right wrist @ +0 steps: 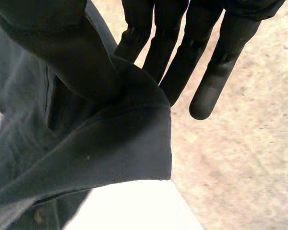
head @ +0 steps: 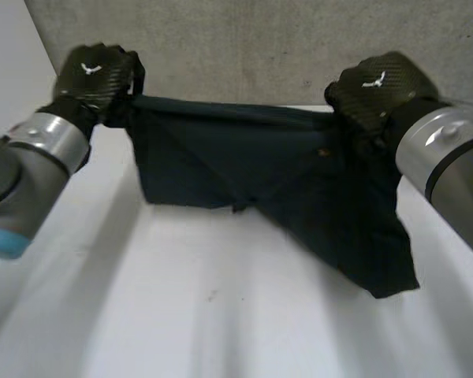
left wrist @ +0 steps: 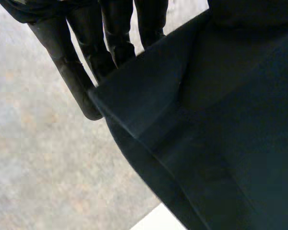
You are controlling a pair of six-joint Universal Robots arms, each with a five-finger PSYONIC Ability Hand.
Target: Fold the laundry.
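Hanging above the white table [head: 221, 315], the dark garment [head: 244, 165] is stretched between left hand [head: 98, 75] and right hand [head: 374, 90], each pinching 1 top corner with straight fingers and thumb; folding looks barely begun.

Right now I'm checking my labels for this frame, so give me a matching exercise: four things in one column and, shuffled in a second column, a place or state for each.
Things
1. left hand
2. right hand
3. cloth
4. table

Places or states
A. white, beneath the hanging fabric
B. pinches the top edge at the robot's right end
C. dark, hanging stretched between two holds
D. pinches the top corner at the robot's left end

Pairs: 1-D, 2-B, 3-C, 4-A
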